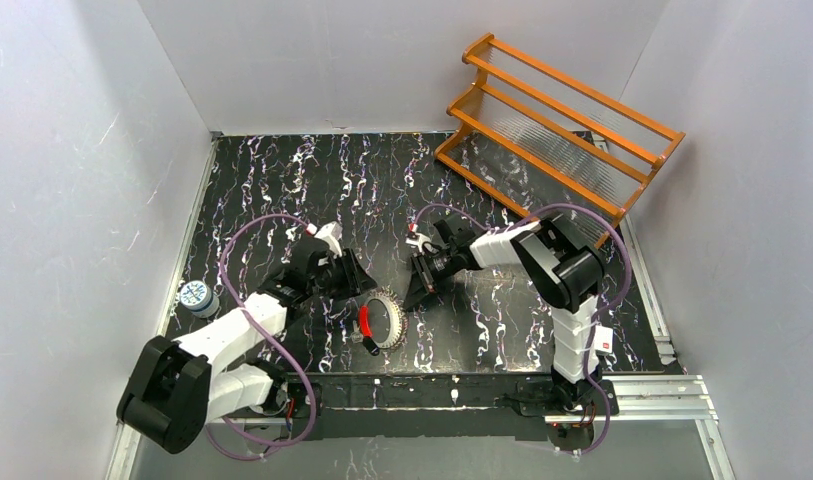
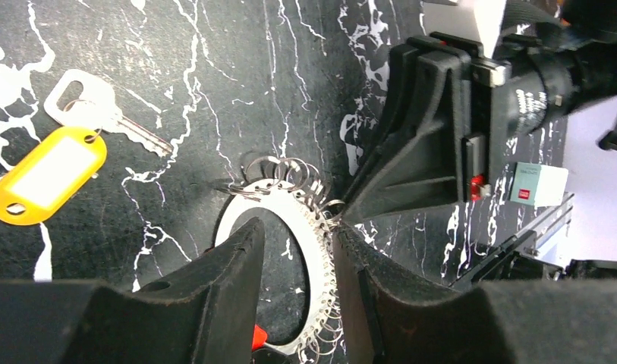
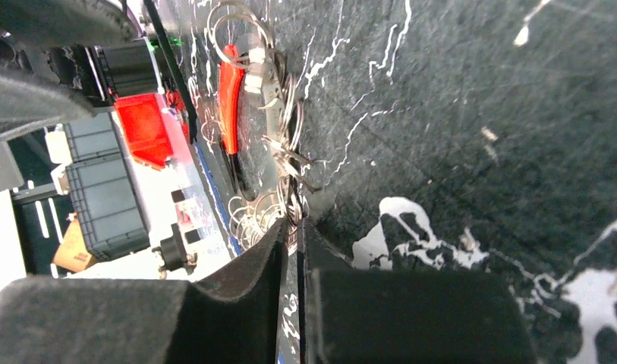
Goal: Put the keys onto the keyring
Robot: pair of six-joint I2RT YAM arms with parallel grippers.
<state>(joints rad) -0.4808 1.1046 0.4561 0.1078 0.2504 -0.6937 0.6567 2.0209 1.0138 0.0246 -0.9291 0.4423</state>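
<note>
While the right gripper (image 3: 294, 231) has its pads all but pressed together on one of the small split rings fringing the keyring (image 2: 317, 262), the left gripper (image 2: 297, 231) hovers above the loop's white band. Its fingers are spread, the band lies below them, and nothing looks clamped. The keyring lies flat on the black marbled tabletop (image 1: 282, 180) between the two tools, its red section (image 3: 229, 98) on the left arm's side. The step in hand looks like getting hold of a split ring, with no threading begun. The one key (image 2: 100, 114) I can find is silvery and wears a yellow tag (image 2: 47, 173). It lies on the table apart from the loop, and I cannot make out a second key. The next move probably calls for the right pinch to hold that ring steady and raised while the left fetches the key; the key's hole must then meet a thin wire end, which is fine work. Room is tight where it matters, since the right tool's tip sits just beside the left's outer finger and any swing risks a knock. The loop is also near the table's front edge. Behind it the tabletop is open, and the orange rack (image 1: 557, 125) stands well apart.
</note>
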